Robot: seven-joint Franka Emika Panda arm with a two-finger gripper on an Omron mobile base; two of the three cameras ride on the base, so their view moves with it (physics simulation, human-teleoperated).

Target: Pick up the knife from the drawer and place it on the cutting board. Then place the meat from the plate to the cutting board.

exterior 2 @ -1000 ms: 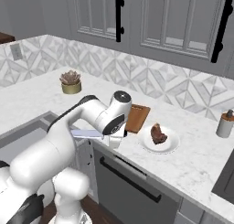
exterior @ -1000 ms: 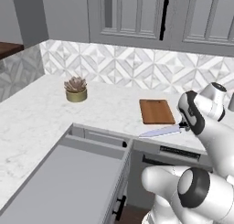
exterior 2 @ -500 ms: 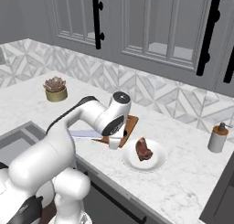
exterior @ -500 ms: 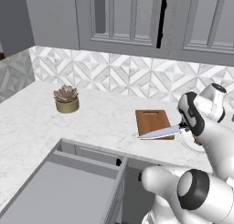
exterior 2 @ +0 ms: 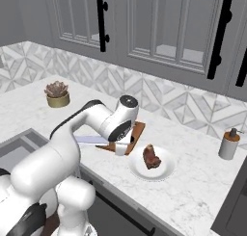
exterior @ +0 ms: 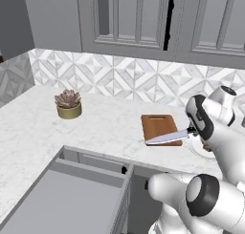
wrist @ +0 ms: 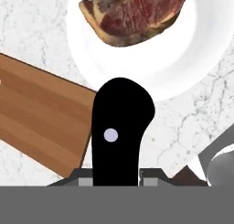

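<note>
Marble counter (exterior: 105, 121) | arm bent low over cutting board (exterior: 160, 128) | gripper (wrist: 116, 175) pinching knife (exterior: 165, 138) by handle | plate (exterior 2: 164, 172) holds meat (exterior 2: 151, 157) | drawer (exterior: 67, 204) open.

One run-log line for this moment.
gripper: shut on black-handled silver knife | knife: over reddish-brown wooden cutting board | meat: on white plate | grey drawer: open

knife (exterior: 165, 138): silver blade, black handle, held roughly level in the air over the front edge of the cutting board (exterior: 160, 127), tip pointing left. Board: small reddish-brown rectangle, flat on the counter near its front edge. Drawer (exterior: 67, 204): grey, pulled out, below the counter's front edge. Meat (exterior 2: 151, 156): red-brown chunk on the white plate (exterior 2: 164, 174), just right of the board.
</note>
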